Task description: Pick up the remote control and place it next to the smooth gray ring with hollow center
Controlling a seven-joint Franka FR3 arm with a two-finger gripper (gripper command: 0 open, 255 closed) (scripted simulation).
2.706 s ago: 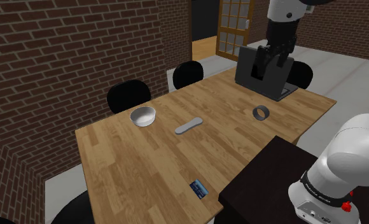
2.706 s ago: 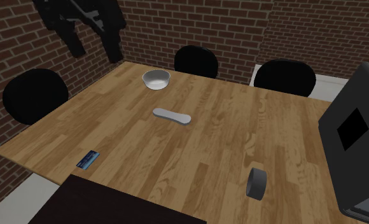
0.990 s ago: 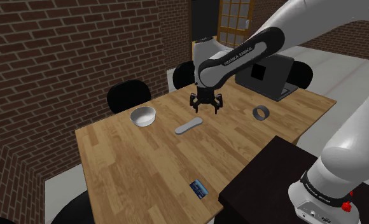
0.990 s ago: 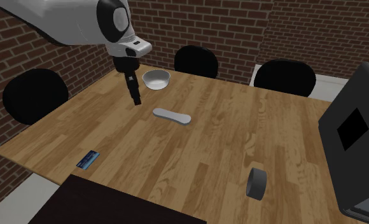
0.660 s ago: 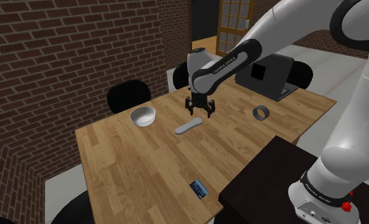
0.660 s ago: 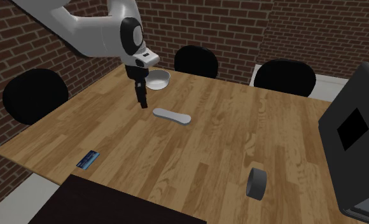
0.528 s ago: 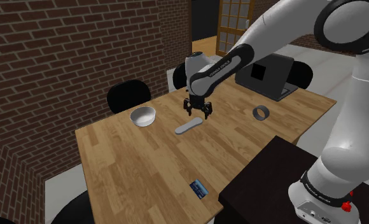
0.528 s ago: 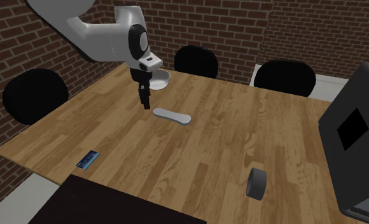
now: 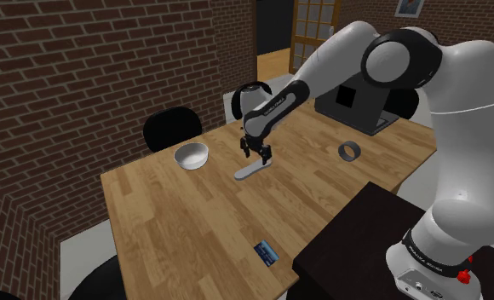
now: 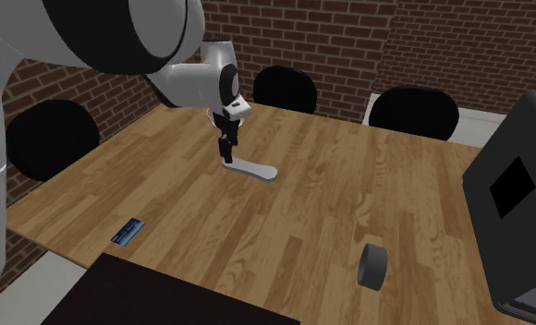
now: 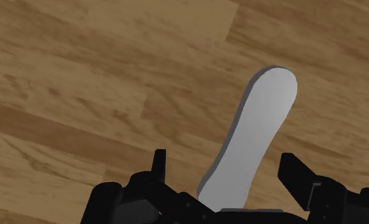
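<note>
Tool (image 11: 225, 160) open wide astride grey remote (image 11: 259, 127), not touching it.

Arm (image 9: 330, 66): white with dark joints, bent high at the elbow, forearm sloping down toward the shoulder view's left. End effector (image 9: 257, 154) (image 10: 225, 153) (image 11: 224, 164): all black, pointing downward, two fingers (image 11: 159, 161) spread well apart.

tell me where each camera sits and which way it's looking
Shoulder view: beside the stand, looking down over the table; stand and arm show.
Second exterior view: above the table's stand side, facing the brick wall; arm and gripper show.
Wrist view: on the gripper, looking down at the remote; open fingers show.
Shared: both exterior views hold remote, gripper, ring.
</note>
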